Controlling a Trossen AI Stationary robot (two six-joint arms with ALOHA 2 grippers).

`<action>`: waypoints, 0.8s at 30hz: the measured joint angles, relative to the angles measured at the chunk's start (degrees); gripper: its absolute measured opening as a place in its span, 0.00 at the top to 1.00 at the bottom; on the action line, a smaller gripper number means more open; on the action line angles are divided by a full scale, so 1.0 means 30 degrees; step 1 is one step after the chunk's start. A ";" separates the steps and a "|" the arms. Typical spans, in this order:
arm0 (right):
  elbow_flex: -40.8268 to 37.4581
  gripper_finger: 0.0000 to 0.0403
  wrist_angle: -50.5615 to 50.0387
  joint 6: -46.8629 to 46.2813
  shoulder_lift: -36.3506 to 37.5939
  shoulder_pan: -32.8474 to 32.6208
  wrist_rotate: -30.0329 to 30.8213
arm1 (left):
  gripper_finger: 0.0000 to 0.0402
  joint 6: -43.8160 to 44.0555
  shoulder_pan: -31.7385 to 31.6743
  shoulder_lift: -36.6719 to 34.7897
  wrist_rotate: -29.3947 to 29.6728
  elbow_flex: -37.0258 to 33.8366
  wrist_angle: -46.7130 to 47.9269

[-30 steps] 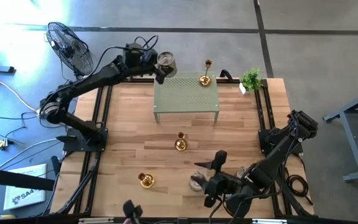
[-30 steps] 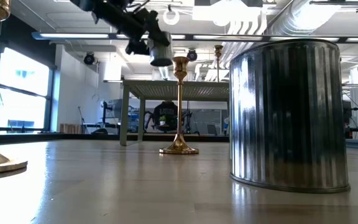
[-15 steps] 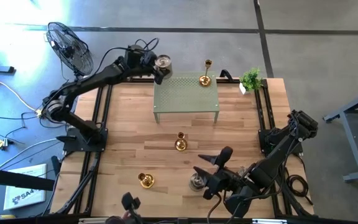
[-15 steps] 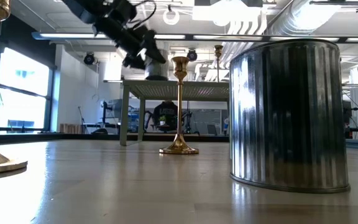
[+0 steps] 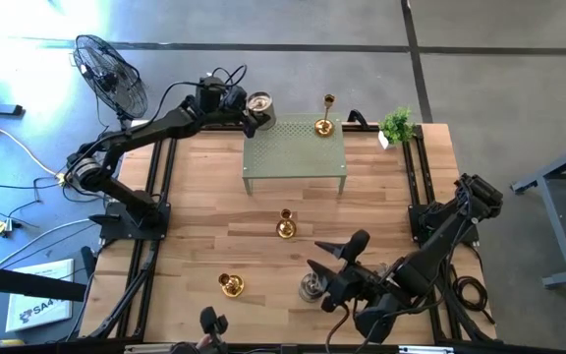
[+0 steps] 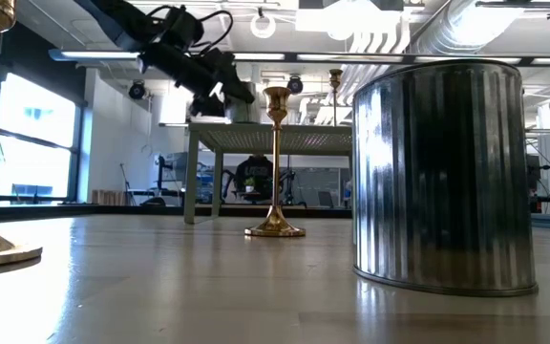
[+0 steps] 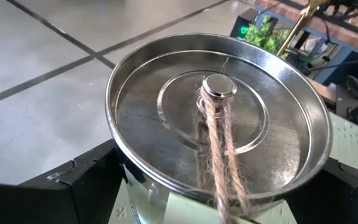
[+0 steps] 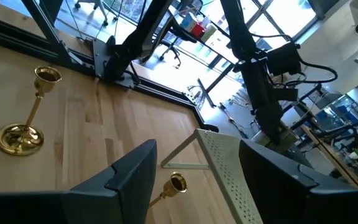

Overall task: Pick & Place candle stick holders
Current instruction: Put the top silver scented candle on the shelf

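Pale wooden counter (image 5: 204, 226): left hand (image 5: 252, 110) clasping squat silver-grey holder (image 5: 259, 102) at green perforated stand's (image 5: 293, 152) corner for placing; right hand (image 5: 337, 261) parted, empty, waiting beside another.

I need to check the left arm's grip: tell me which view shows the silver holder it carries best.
The left wrist view: the silver holder fills it, held between the left gripper's fingers over the green stand. The high view shows it small at the stand's back left corner; in the low view the gripper mostly hides it; the right wrist view misses it.
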State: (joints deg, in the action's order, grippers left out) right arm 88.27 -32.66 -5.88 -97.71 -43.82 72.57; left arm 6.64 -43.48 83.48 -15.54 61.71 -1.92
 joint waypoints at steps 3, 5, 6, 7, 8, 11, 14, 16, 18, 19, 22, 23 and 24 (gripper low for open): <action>0.0000 0.44 -0.0459 -0.0449 0.0000 0.0151 -0.0107 | 0.12 -0.0132 0.0000 0.0000 -0.0030 -0.0006 0.0217; 0.0000 0.44 -0.0840 -0.0921 0.0000 0.0263 -0.0167 | 0.12 -0.0179 0.0000 0.0000 0.0013 -0.0006 0.0624; 0.0000 0.44 -0.1005 -0.1119 0.0000 0.0313 -0.0310 | 0.12 -0.0194 0.0000 0.0000 0.0013 -0.0006 0.0841; 0.0000 0.44 -0.1147 -0.1352 0.0000 0.0366 -0.0408 | 0.12 -0.0247 0.0000 0.0000 0.0025 -0.0006 0.1005; 0.0000 0.44 -0.1231 -0.1520 0.0000 0.0384 -0.0503 | 0.12 -0.0270 0.0000 0.0000 0.0024 -0.0006 0.1068; 0.0000 0.44 -0.1326 -0.1665 0.0000 0.0374 -0.0529 | 0.12 -0.0268 0.0007 0.0000 0.0025 -0.0018 0.1269; 0.0000 0.44 -0.1321 -0.1681 0.0000 0.0367 -0.0537 | 0.12 -0.0275 0.0007 0.0000 0.0048 -0.0598 0.0703; 0.0000 0.44 -0.1325 -0.1685 0.0000 0.0367 -0.0537 | 0.12 -0.0267 0.0007 0.0000 0.0080 -0.0959 0.0540; 0.0000 0.44 -0.1329 -0.1794 0.0000 0.0367 -0.0544 | 0.12 -0.0290 0.0007 -0.0008 0.0075 -0.1266 0.0169; 0.0000 0.44 -0.1333 -0.1860 0.0000 0.0367 -0.0544 | 0.12 -0.0363 0.0007 -0.0022 0.0062 -0.1485 -0.0141; 0.0000 0.44 -0.1363 -0.1885 0.0000 0.0367 -0.0552 | 0.12 -0.0341 0.0007 -0.0029 0.0027 -0.1945 -0.0993; 0.0000 0.44 -0.1363 -0.1885 0.0000 0.0367 -0.0593 | 0.12 -0.0336 0.0007 -0.0036 -0.0043 -0.1988 -0.1063; 0.0000 0.44 -0.1355 -0.1885 0.0000 0.0367 -0.0679 | 0.12 -0.0336 0.0007 -0.0036 -0.0162 -0.1998 -0.1070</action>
State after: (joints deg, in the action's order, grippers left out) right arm 88.27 -36.73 -11.53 -97.71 -42.72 70.53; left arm 5.63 -43.46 83.37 -16.02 55.72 -5.13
